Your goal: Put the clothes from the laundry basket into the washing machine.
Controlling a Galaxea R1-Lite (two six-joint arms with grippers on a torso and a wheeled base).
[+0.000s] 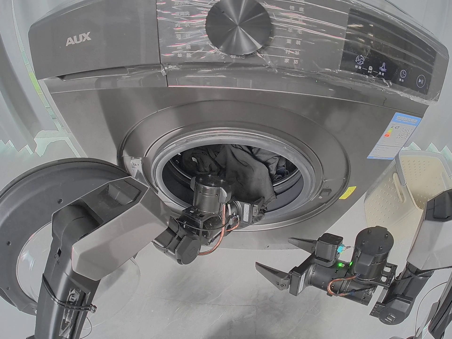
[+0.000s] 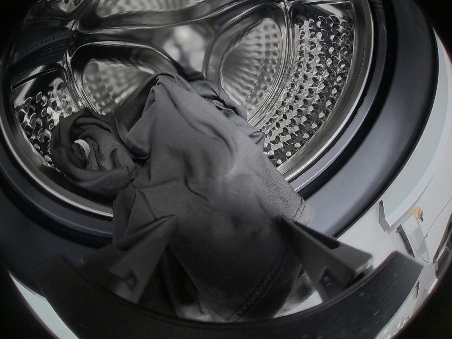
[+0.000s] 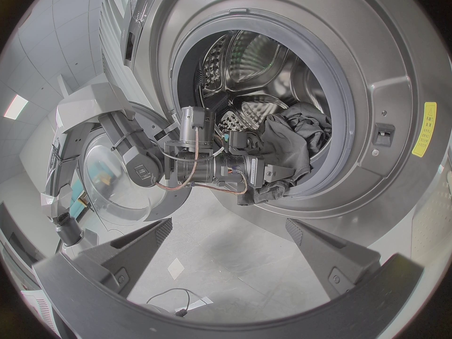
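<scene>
The grey washing machine (image 1: 108,114) stands with its round door swung open. Dark grey clothes (image 1: 245,170) are piled in the steel drum (image 2: 301,71), and one garment (image 2: 202,175) hangs out over the lower rim. My left gripper (image 1: 252,210) is at that rim with its fingers spread. The garment lies between and over the fingers (image 2: 325,255); I see the same from the right wrist view, left gripper (image 3: 278,173) against the cloth (image 3: 287,142). My right gripper (image 1: 282,260) hovers open and holds nothing, low in front of the machine, right of the opening.
The open door (image 1: 28,222) with its glass bowl juts out at the left, beside my left arm. A cream perforated laundry basket (image 1: 405,189) stands at the right against the machine. Bare grey floor (image 3: 245,260) lies under the right gripper (image 3: 228,224).
</scene>
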